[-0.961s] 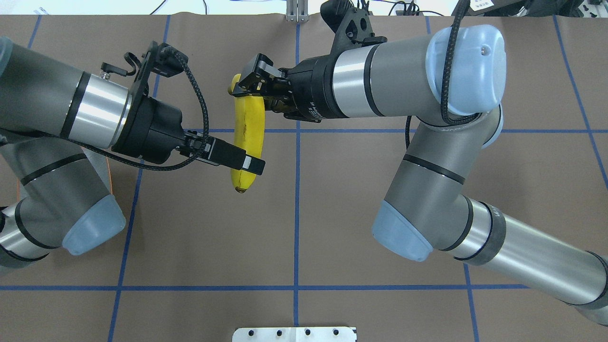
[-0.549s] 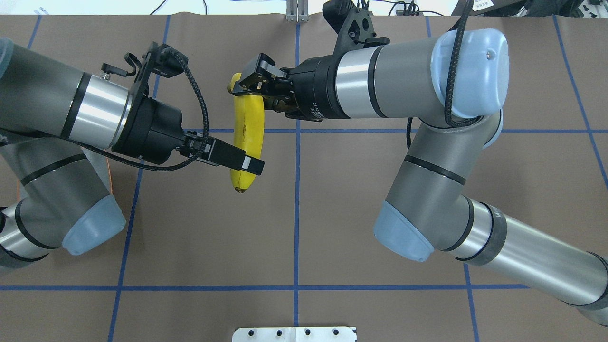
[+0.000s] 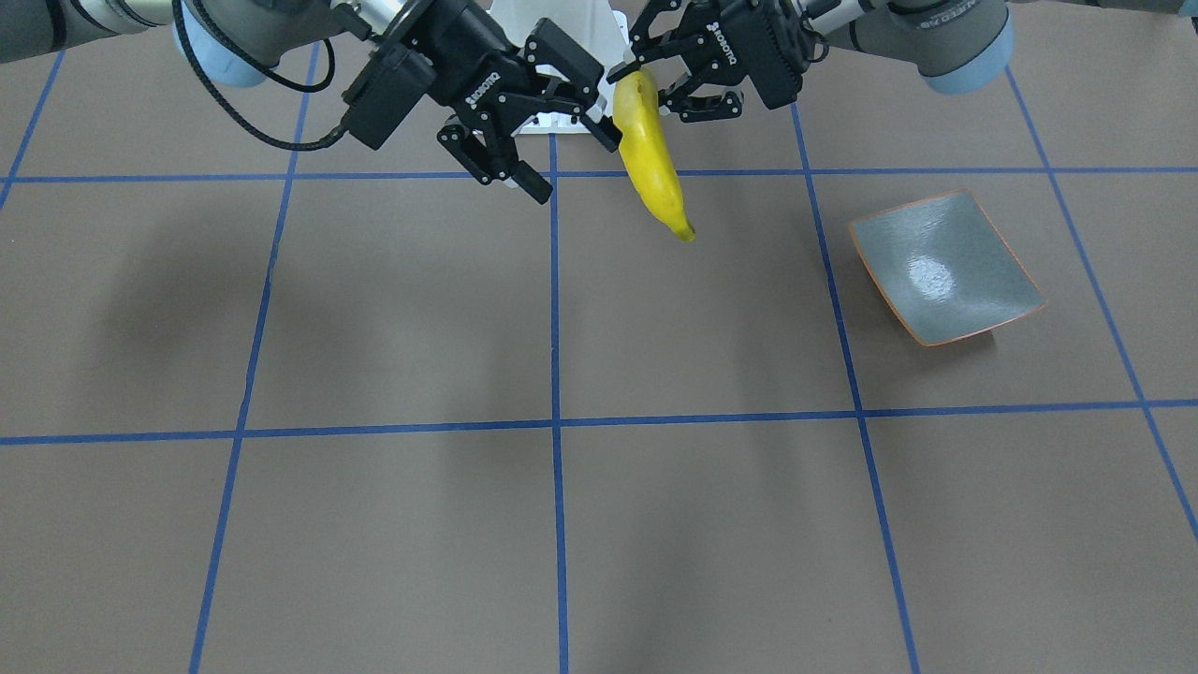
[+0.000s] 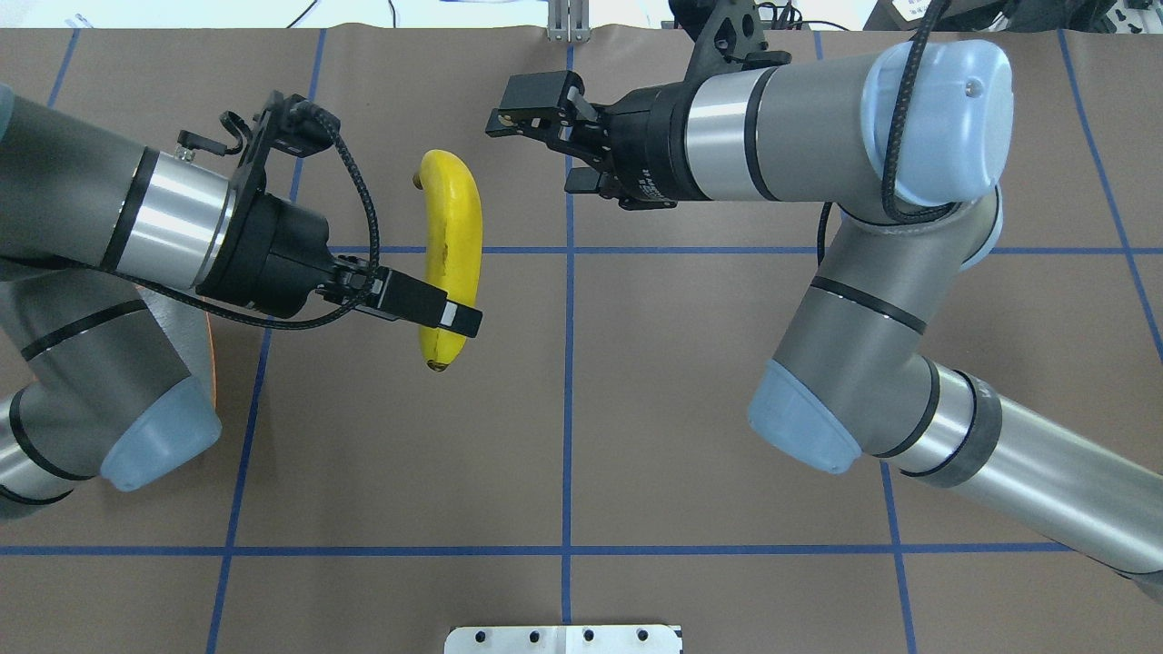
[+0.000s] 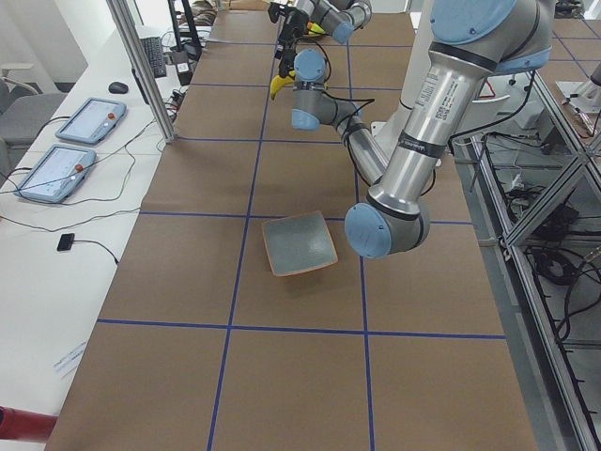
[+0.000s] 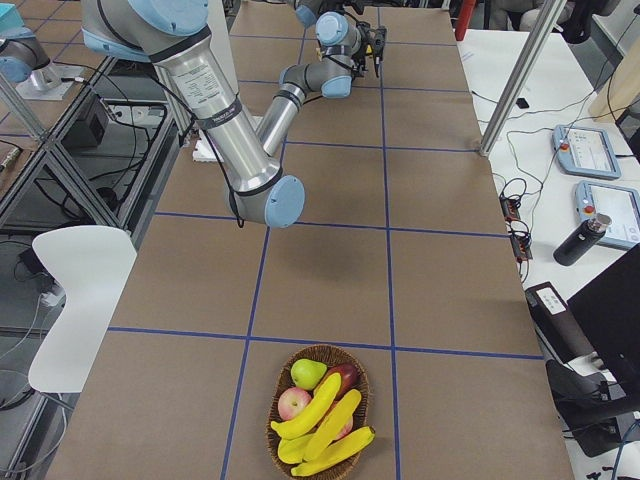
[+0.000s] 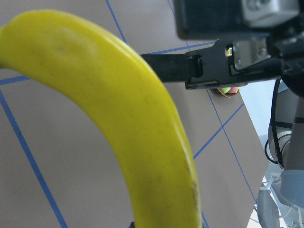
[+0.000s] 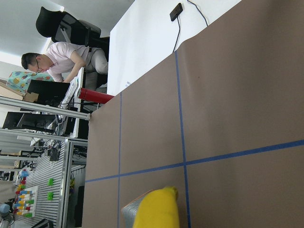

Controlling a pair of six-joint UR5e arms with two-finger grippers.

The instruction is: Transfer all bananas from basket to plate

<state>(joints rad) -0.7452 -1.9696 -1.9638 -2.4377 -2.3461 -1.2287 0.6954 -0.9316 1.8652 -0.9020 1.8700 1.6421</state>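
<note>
One yellow banana (image 4: 450,227) hangs above the table, held near its robot-side end by my left gripper (image 4: 454,318), which is shut on it. It also shows in the front view (image 3: 649,159) and fills the left wrist view (image 7: 142,118). My right gripper (image 4: 531,154) is open and empty, a short way right of the banana's far end. The grey-green plate (image 3: 945,267) with its orange rim lies empty on my left side, mostly hidden under my left arm in the overhead view. Three more bananas (image 6: 320,420) lie in the wicker basket (image 6: 352,372) at the far right table end.
The basket also holds apples and a pear (image 6: 306,373). A white mounting plate (image 4: 563,639) sits at the table's near edge. Blue tape lines cross the brown table. A person sits beyond the table in the right wrist view (image 8: 66,61).
My right gripper let go of the banana's far end, opened and drew back to the right. My left gripper moved slightly left with the banana.
</note>
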